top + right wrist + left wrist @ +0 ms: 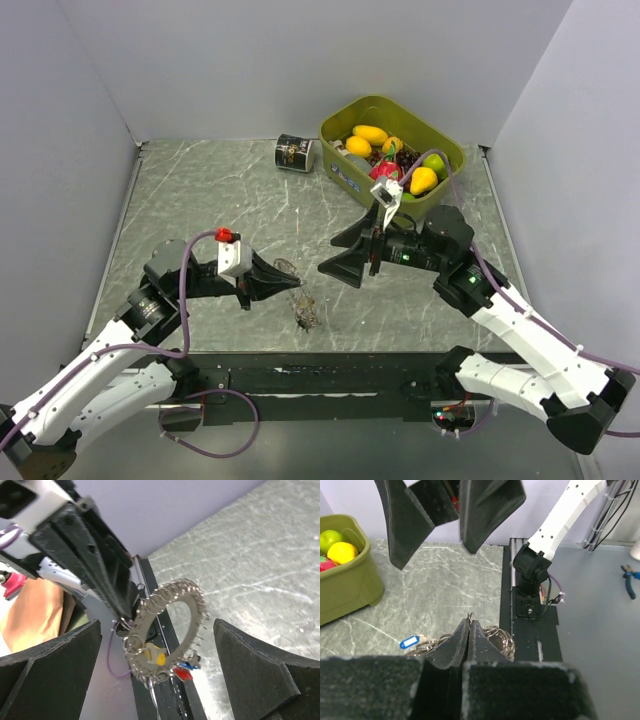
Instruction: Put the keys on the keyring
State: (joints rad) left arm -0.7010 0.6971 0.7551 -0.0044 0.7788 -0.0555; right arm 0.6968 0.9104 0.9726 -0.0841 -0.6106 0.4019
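silvery keyring [199, 612] hangs pinched in your left gripper [470, 625], well above the table [200, 200] (keys [159, 656] dangling); right gripper [348, 253] gapes wide. that thin edge grip could let it twist or slip.

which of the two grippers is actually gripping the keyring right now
The left gripper: its fingers are pinched shut on the rim of the keyring. The right gripper faces it with jaws spread wide, touching nothing.
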